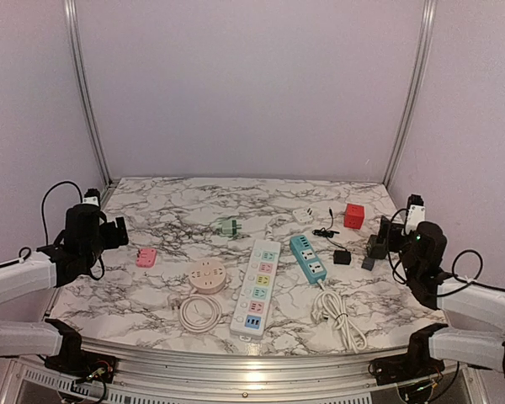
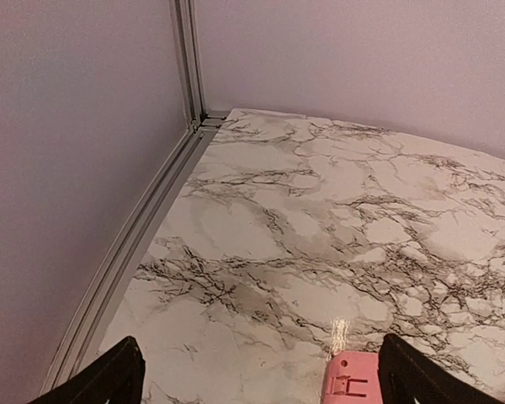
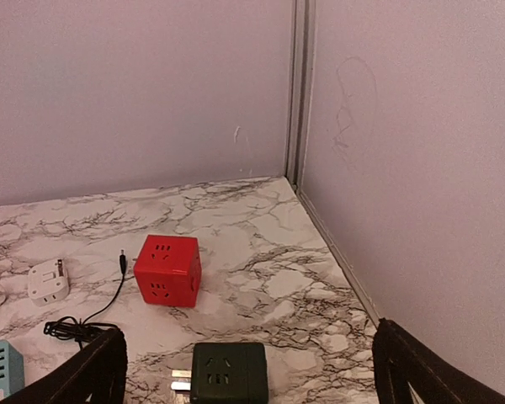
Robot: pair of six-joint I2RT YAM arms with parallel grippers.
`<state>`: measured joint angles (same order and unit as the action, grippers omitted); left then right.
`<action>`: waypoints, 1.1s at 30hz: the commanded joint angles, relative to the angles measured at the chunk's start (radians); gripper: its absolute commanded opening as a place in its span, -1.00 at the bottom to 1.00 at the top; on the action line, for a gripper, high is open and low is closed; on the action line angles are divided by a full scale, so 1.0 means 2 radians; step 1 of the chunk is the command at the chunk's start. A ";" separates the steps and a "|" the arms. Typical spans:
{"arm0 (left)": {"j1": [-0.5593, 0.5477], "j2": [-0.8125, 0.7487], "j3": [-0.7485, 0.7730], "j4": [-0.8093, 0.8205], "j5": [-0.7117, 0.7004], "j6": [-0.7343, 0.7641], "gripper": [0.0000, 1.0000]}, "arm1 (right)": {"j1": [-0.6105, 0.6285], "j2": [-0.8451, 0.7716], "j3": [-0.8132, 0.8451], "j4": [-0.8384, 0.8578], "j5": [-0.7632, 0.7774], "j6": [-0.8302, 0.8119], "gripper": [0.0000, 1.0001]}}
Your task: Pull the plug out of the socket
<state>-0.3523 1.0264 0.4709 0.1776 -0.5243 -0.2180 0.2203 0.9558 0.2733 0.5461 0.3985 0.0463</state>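
**Both tools wide apart, socket cube below the right one**

The right tool (image 3: 246, 330) hangs above the right-hand side of the white, grey-veined marble bench (image 1: 151, 290). Its black fingers (image 3: 101, 370) are spread wide and hold nothing. On the bench between them, at the lower edge of the right wrist view, sits the dark green cube-shaped socket block (image 3: 229, 370). A pair of metal prongs (image 3: 178, 380) juts out at its left side. I cannot tell whether they belong to a separate plug. Just beyond the block stands a red plastic socket cube (image 3: 167, 269). To the left of the cube are a thin black cable (image 3: 84, 324) and a small white adaptor (image 3: 47, 282).

The left tool (image 2: 261, 339) is over the left side of the bench, its fingers likewise spread and empty. A small pink socket adaptor (image 2: 349, 380) lies just inside its right finger.

In the middle of the bench lie a long white power strip with pastel outlets (image 1: 258, 288) and a shorter teal power strip (image 1: 308, 257). A round beige socket (image 1: 207, 276) with a coiled white cord (image 1: 199, 311) lies there too, with a green adaptor (image 1: 228, 226) further back.
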 commanded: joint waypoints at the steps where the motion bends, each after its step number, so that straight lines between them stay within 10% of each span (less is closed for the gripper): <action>1: 0.021 -0.020 -0.047 0.075 -0.005 0.015 0.98 | -0.069 -0.004 -0.051 0.107 -0.048 0.008 0.96; 17: 0.098 0.072 -0.122 0.290 0.034 0.059 0.98 | -0.100 0.335 -0.088 0.564 -0.118 -0.057 0.93; 33: 0.157 0.220 -0.130 0.544 0.145 0.090 0.98 | -0.103 0.322 -0.023 0.418 -0.142 -0.055 0.97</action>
<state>-0.0826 1.3701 0.2317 1.0344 -0.3111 -0.0292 0.0193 1.6093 0.2043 1.3293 0.1204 -0.0578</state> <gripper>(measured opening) 0.988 0.985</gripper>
